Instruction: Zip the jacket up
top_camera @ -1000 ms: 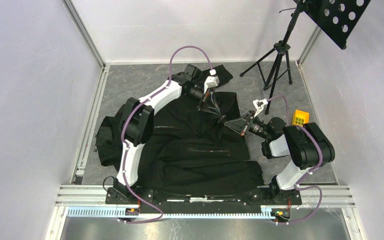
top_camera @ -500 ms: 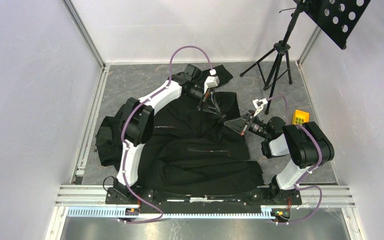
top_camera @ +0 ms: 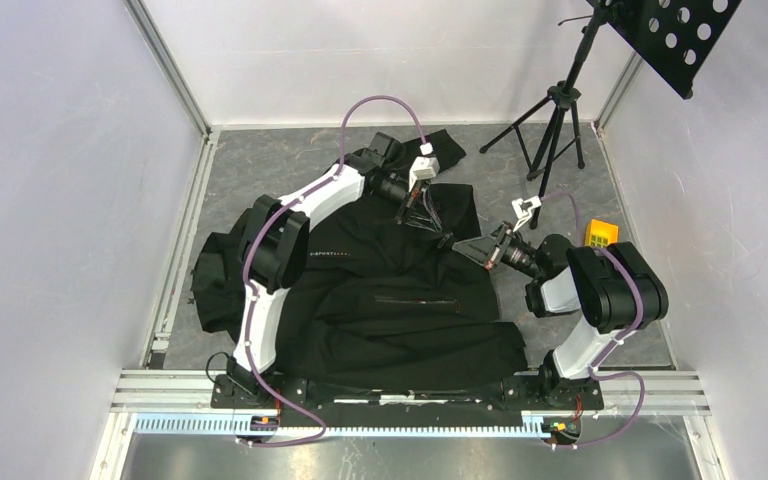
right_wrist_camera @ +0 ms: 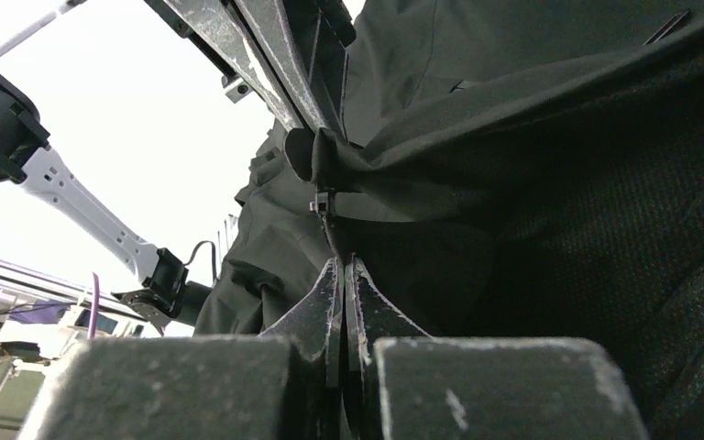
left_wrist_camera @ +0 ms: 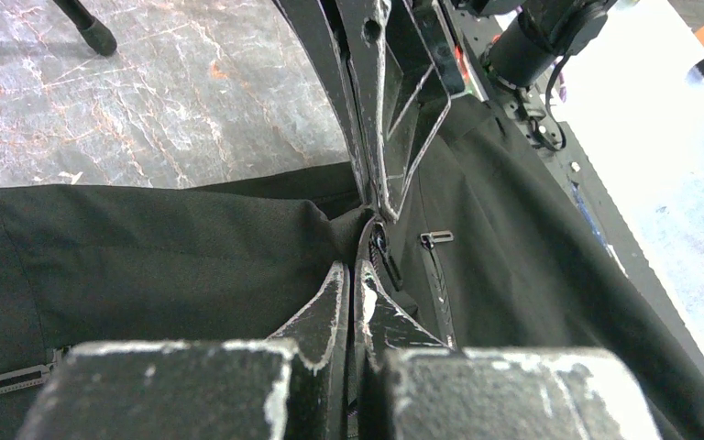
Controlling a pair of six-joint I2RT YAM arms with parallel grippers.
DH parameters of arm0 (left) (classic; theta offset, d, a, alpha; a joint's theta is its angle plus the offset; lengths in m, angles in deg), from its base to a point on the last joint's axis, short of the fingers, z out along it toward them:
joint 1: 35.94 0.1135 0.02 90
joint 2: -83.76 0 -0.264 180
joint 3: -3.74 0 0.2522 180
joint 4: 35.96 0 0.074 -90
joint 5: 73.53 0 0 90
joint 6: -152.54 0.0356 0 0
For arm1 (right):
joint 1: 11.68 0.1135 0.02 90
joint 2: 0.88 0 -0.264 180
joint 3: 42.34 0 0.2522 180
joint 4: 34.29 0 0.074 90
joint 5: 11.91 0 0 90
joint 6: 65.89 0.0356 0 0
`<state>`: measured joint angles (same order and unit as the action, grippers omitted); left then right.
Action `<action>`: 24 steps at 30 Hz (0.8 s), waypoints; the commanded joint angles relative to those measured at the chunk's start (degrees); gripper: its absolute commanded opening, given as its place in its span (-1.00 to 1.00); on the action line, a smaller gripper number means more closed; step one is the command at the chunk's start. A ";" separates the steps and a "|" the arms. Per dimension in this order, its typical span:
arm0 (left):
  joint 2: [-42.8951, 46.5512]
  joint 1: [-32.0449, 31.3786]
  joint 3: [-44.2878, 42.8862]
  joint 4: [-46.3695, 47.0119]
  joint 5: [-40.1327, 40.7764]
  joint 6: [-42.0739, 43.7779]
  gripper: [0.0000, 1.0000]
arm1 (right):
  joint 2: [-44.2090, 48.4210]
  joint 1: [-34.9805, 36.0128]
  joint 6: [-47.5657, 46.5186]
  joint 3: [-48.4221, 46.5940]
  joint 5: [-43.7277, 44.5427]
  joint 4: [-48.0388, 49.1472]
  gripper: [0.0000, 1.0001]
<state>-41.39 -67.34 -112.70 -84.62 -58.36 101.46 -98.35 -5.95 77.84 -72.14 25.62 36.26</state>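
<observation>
A: Where was the jacket [top_camera: 390,300] seen?
B: Spread across the marbled table [top_camera: 260,170] — pulled up at its far right.
A: And the grippers?
B: The left gripper [left_wrist_camera: 353,275] and right gripper [right_wrist_camera: 342,266] were clamped shut on its raised fabric.

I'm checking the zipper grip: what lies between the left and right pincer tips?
A short stretch of the jacket's zipper runs from the left pincer to the right pincer, clearest in the left wrist view.
</observation>
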 commanded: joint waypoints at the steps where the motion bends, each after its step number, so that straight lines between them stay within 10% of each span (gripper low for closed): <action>1: 5.00 -0.20 4.59 9.84 1.25 -4.49 -0.95 | -0.77 -0.73 3.55 0.58 0.07 20.51 -0.99; 24: 7.55 -1.56 14.54 31.82 4.03 -19.28 -0.96 | 4.82 -4.80 4.95 5.46 5.44 27.86 -0.99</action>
<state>-36.49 -69.35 -97.96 -55.18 -55.04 85.09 -96.71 -10.10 84.03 -67.74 29.34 36.59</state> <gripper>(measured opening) 0.040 0.011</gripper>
